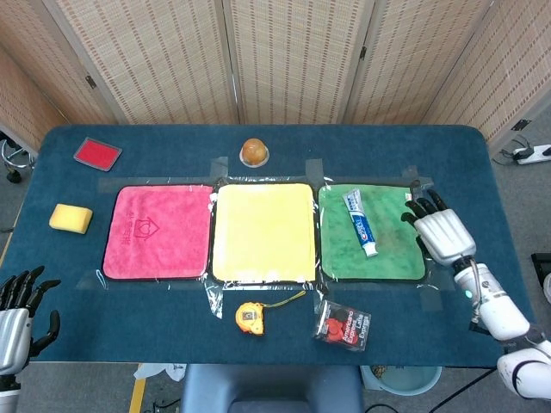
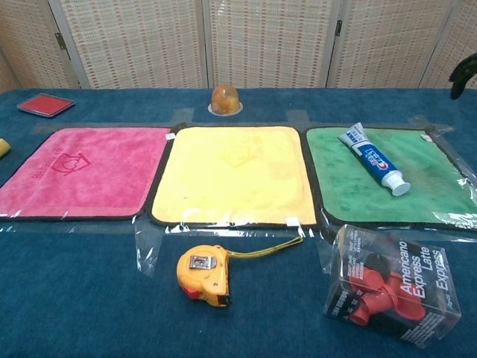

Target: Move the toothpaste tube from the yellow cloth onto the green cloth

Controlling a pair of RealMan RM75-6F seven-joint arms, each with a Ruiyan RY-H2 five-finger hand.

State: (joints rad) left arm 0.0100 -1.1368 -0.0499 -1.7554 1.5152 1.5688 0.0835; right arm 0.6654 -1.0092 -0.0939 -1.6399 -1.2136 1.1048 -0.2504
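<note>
The toothpaste tube lies flat on the green cloth, cap toward the front. The yellow cloth beside it is bare. My right hand hovers off the green cloth's right edge, fingers spread and holding nothing; only a dark fingertip shows at the chest view's right border. My left hand sits at the lower left corner of the head view, off the table, fingers apart and empty.
A pink cloth lies left of the yellow one. A yellow tape measure and a boxed red item sit near the front edge. An orange dome, red pad and yellow sponge lie further off.
</note>
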